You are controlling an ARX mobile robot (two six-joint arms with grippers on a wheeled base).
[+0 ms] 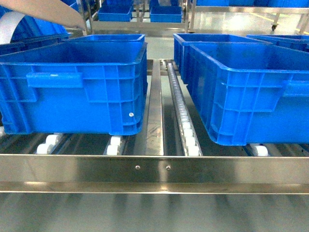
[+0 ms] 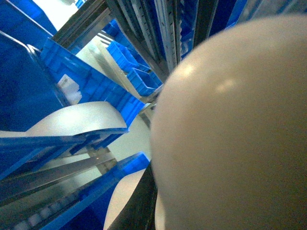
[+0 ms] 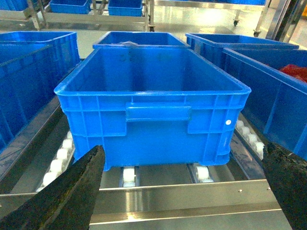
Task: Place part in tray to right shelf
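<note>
The beige glossy tray (image 2: 230,129) fills the right of the left wrist view, very close to the lens. One black finger (image 2: 140,207) of my left gripper (image 2: 160,211) lies against its edge, shut on it. The part is hidden. The right shelf shows its steel front rail (image 1: 154,169) and white rollers (image 1: 186,123). My right gripper (image 3: 184,191) hangs open just before the rail (image 3: 182,196), its fingers (image 3: 72,191) wide apart with nothing between them. Neither gripper shows in the head view.
Large blue crates (image 1: 77,87) (image 1: 246,92) stand on the rollers, with a gap between them. One crate (image 3: 153,105) faces the right gripper. Something red (image 3: 295,72) lies in the crate to its right. The beige tray (image 1: 48,12) reaches in at top left.
</note>
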